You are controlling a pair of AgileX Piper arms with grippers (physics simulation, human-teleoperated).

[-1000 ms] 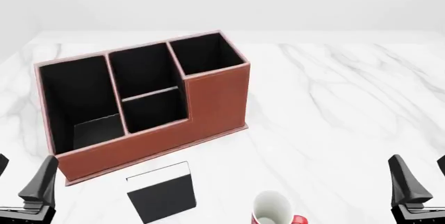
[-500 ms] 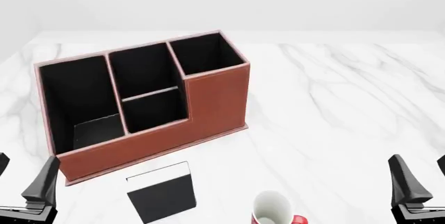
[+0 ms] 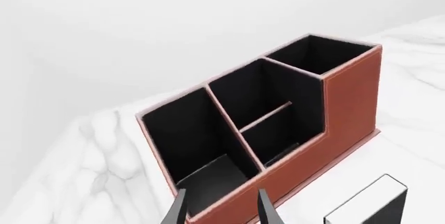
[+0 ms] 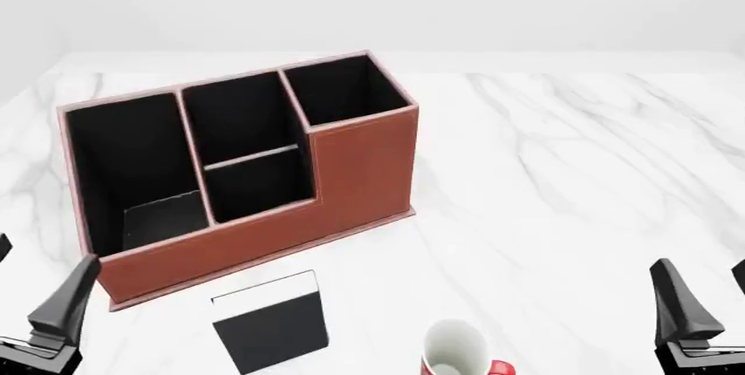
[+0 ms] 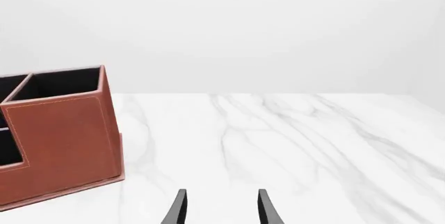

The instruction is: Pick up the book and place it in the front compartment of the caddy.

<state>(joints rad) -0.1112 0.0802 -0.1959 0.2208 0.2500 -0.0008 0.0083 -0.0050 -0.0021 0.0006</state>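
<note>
Both grippers, left gripper [image 3: 219, 207] and right gripper [image 5: 219, 207], sit jaws apart and empty, so drop your left squarely over the book [image 4: 271, 323], clear of the caddy [image 4: 349, 174].

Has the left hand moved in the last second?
Yes. In the front view the left hand has tilted and risen slightly, judged against the caddy, which stays put.

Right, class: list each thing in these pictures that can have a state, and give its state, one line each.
book: closed, standing upright on the table in front of the caddy, not held.
caddy: upright.
front compartment: nothing visible in it.
mug: upright near the front edge, beside the book.
left gripper: open, holding nothing.
right gripper: open, holding nothing.
</note>
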